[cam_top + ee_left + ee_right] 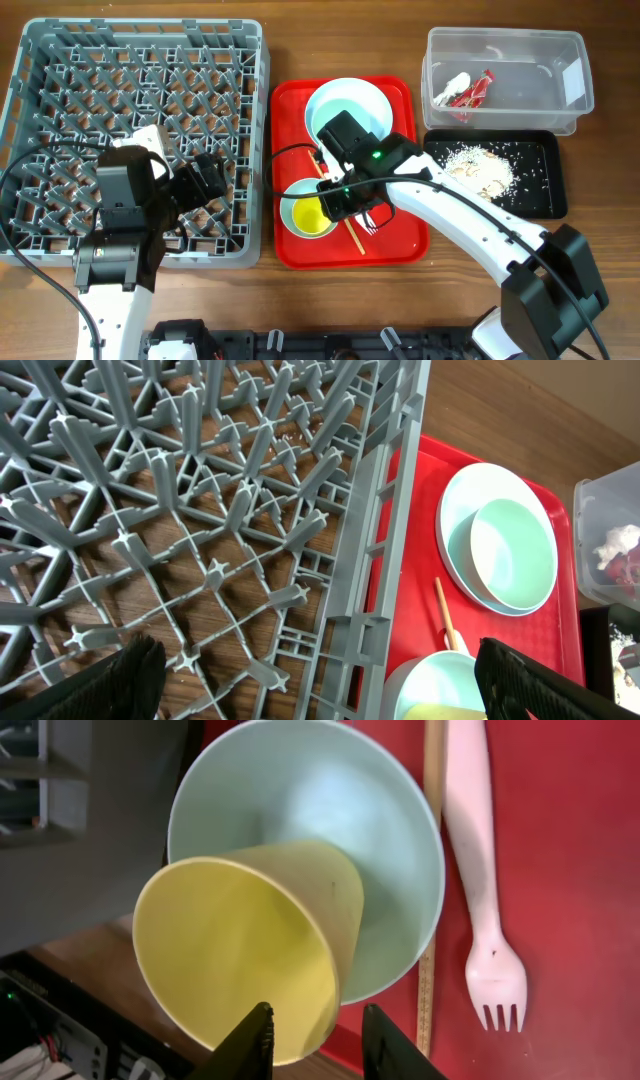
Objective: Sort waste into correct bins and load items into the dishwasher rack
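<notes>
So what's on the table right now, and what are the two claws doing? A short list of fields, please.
left claw: open, holding nothing, above the grey dishwasher rack
right claw: closing, at the yellow cup's rim
yellow cup: sitting in a pale green bowl on the red tray
second green bowl: on the white plate, same tray
loose on tray: white fork, wooden chopstick
clear tub: red wrapper, white scrap
black tray: rice-like crumbs

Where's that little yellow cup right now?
In the overhead view the yellow cup stands upright inside a pale green bowl at the red tray's lower-left corner, next to the grey rack, the right hand straddling its rim.
</notes>
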{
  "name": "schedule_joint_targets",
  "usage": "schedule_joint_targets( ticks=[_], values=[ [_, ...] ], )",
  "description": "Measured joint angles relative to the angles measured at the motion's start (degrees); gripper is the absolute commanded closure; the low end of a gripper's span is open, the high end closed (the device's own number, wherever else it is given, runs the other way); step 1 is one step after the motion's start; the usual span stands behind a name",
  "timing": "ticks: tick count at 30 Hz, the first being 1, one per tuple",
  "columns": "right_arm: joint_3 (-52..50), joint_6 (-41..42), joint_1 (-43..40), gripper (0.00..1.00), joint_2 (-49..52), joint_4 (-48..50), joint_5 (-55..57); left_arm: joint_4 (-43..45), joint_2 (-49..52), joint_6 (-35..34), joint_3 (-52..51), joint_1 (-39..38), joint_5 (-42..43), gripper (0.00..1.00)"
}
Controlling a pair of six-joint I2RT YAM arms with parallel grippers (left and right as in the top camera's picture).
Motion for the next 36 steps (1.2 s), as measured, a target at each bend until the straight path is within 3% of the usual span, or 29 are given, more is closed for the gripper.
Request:
schedule_joint_targets(
  ticks=[6,11,15,19,24,30,36],
  values=[
    [-0.09,1.7,0.09,0.96,4.48,1.2,1.01,-0.02,0.0,0.0,0.0,0.0,0.0,0.0],
    [0.28,2.4,0.11,0.96,4.59,1.22,1.22,-0.11,0.0,0.0,-0.02,0.0,0.02,0.0],
    [7.23,2.14,-3.08,0.96,2.34,-1.62,0.52,1.53,0.0,-0.02,0.0,0.0,4.79,0.0],
    [14.8,1.42,-17.11,0.96,-6.67,1.11,-7.23,6.43,0.68,0.07,-0.07,0.0,16.68,0.0],
    [14.91,-1.16,-27.98,0.96,-6.51,2.8,-27.91,21.73,7.61,0.26,0.28,-0.22,37.99,0.01],
    [14.91,-1.81,-27.93,0.96,-6.51,5.29,-46.47,42.95,13.77,-5.42,0.2,-0.22,59.41,0.0],
    [14.91,-1.51,-23.17,0.96,-6.51,6.93,-52.89,51.56,13.86,-9.18,0.2,-4.42,65.31,0.0]
  ],
)
